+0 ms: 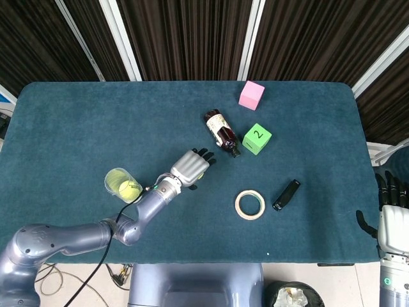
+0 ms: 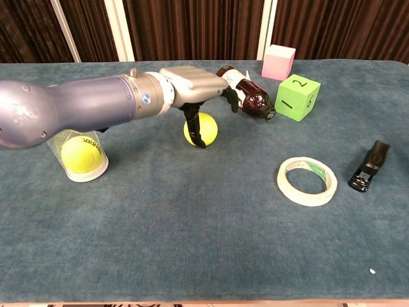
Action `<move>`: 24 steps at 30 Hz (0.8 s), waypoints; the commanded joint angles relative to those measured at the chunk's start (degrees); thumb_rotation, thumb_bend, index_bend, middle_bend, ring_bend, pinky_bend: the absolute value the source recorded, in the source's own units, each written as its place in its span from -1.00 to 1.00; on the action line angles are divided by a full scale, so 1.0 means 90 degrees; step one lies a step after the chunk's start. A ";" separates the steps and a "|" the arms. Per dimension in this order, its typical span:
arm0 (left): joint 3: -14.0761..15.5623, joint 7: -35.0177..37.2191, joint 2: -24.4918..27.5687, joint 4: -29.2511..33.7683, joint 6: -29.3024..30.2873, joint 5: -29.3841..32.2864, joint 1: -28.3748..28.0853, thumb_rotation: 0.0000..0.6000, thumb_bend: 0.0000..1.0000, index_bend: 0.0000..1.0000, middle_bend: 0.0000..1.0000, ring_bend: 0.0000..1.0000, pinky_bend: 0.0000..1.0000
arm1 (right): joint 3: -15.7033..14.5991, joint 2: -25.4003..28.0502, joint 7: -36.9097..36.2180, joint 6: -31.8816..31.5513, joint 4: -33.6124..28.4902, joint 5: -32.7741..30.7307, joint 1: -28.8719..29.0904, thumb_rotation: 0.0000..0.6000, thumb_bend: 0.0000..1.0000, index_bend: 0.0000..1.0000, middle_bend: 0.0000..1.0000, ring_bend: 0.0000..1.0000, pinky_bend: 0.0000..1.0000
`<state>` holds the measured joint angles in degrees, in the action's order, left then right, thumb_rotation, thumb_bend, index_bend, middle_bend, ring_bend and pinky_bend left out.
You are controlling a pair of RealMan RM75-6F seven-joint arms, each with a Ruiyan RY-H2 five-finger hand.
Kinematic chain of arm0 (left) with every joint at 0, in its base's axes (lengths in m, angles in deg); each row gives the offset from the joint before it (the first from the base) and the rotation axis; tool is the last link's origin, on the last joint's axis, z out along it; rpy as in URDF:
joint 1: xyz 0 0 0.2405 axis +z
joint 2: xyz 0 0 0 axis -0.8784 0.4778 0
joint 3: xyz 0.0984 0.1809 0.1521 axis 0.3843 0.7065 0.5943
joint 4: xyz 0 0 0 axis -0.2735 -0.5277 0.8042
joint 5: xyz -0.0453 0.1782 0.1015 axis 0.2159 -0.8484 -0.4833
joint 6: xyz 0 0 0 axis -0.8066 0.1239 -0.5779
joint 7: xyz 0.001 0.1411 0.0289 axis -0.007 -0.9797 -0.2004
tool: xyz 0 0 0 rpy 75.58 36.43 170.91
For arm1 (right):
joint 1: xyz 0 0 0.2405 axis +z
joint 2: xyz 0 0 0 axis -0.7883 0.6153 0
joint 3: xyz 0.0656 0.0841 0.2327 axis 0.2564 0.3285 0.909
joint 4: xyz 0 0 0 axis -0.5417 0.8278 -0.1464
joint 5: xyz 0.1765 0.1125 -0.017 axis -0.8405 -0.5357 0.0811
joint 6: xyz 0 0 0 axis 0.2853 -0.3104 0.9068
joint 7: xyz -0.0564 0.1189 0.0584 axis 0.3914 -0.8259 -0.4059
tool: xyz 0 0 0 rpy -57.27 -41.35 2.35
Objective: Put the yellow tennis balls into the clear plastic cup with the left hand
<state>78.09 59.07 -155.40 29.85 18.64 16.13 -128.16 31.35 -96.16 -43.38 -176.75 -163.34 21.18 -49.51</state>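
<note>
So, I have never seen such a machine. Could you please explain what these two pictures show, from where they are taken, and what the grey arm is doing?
This is a robot with two arms at a table covered in dark blue cloth. One picture looks down from its head, the other looks forward from its chest.

The left robot hand, silver with black fingers, hangs over a loose yellow tennis ball. Its fingers reach down around the ball, but it is not lifted yet. The right robot hand waits at the table's edge, holding nothing.

A clear plastic cup already contains one yellow tennis ball. Also on the cloth: a brown bottle lying on its side, a pink cube, a green cube marked 2, a roll of tape and a small black object.
</note>
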 commanded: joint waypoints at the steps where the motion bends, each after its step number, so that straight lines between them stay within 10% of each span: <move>1: 0.0056 0.0113 -0.0228 -0.0263 -0.0007 -0.0125 -0.0046 1.00 -0.99 -0.50 -0.64 -0.72 -0.27 | -0.0005 0.0008 -0.0015 0.0033 -0.0004 -0.0015 0.0004 1.00 -0.30 -0.84 -1.00 -1.00 -1.00; 24: 0.0220 0.0131 -0.0392 -0.0884 -0.0012 -0.0533 0.0065 1.00 -0.96 -0.39 -0.38 -0.49 -0.11 | 0.0035 0.0010 -0.0058 0.0101 0.0046 -0.0121 0.0033 1.00 -0.30 -0.84 -1.00 -1.00 -1.00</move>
<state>79.79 60.77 -159.22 21.83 18.58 11.30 -127.73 31.66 -96.07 -43.93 -175.90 -162.90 20.15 -49.23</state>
